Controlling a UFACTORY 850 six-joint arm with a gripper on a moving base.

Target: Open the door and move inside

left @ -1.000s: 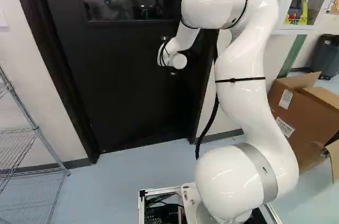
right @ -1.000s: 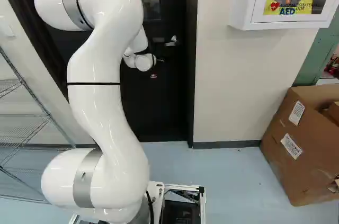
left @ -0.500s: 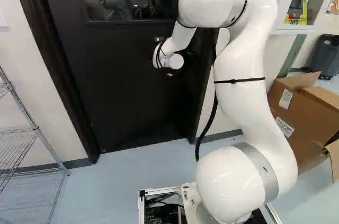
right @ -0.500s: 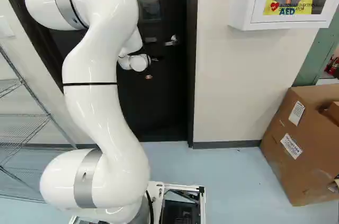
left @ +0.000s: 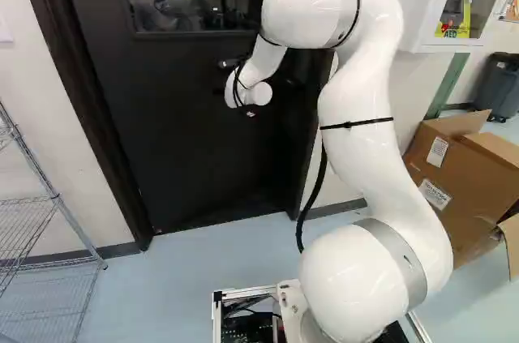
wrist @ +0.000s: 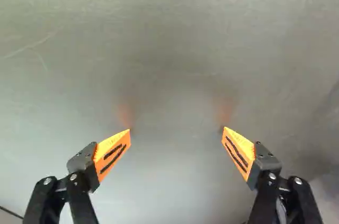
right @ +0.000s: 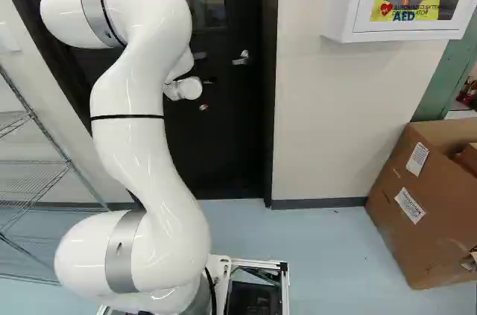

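Door (left: 195, 156) at twelve o'clock, flat black, faintly scuffed, with a glossy window (left: 182, 10); smooth pale-blue floor (left: 203, 262); wire shelf (left: 55, 195) at ten; cardboard box (left: 458, 181) at two. Gripper (right: 203, 106) spread wide, facing the door; metal handle (right: 242, 59) at its one o'clock in the right base view.

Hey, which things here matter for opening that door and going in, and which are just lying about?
For the job:
- door
- handle, on the door
- jaws, open, nothing between them

Just about:
- box, on the floor
- rack, beside the door
- bin
- cabinet, on the wall
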